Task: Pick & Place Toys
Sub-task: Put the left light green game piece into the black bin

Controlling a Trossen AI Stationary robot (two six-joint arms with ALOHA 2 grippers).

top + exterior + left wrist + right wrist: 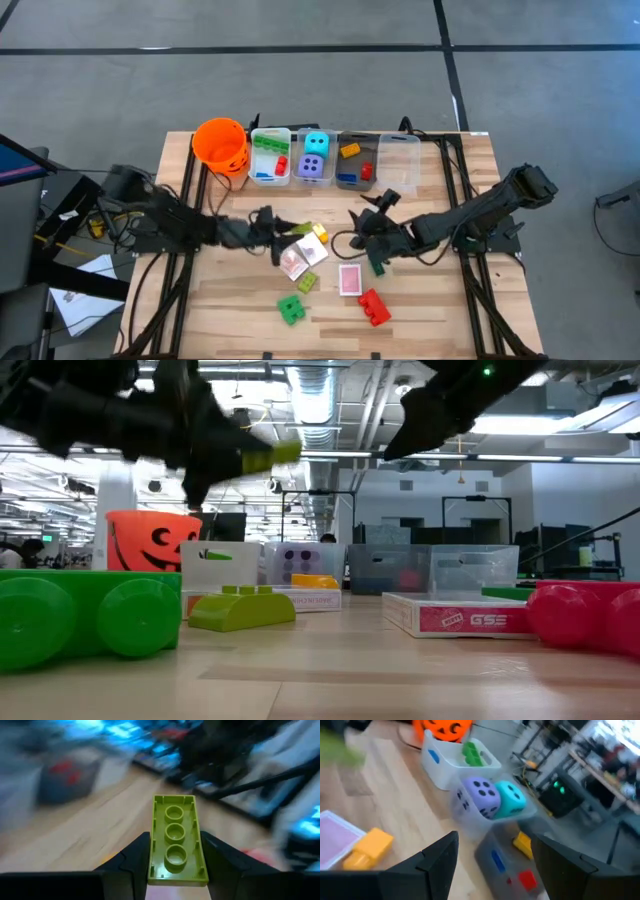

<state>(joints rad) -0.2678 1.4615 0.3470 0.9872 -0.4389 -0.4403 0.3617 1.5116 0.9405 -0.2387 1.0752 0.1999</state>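
A lime brick (175,837) sits between the fingers of my left gripper (175,867), which is shut on it above the table's middle (285,228). In the low view the brick (268,456) hangs high in the air. My right gripper (492,850) is open with nothing between its fingers, just right of the middle (368,235), facing the bins. On the wood lie a yellow brick (320,236), a second lime brick (305,283), a green brick (291,309), a red brick (374,307), a pink-backed card (349,279) and a card box (296,262). My left gripper pinches the lime brick's two long sides (151,865) between its two fingers, at the end nearest the wrist. The brick runs along the fingers and juts out past them, its hollow underside toward the wrist camera. It is lifted clear of the table, with the fingers about level.
Along the far edge stand an orange pumpkin bucket (220,143) and several clear bins: one with green, red and blue bricks (270,135), one with a cyan and a purple die (300,160), one with yellow and red pieces (340,180), and another (402,150).
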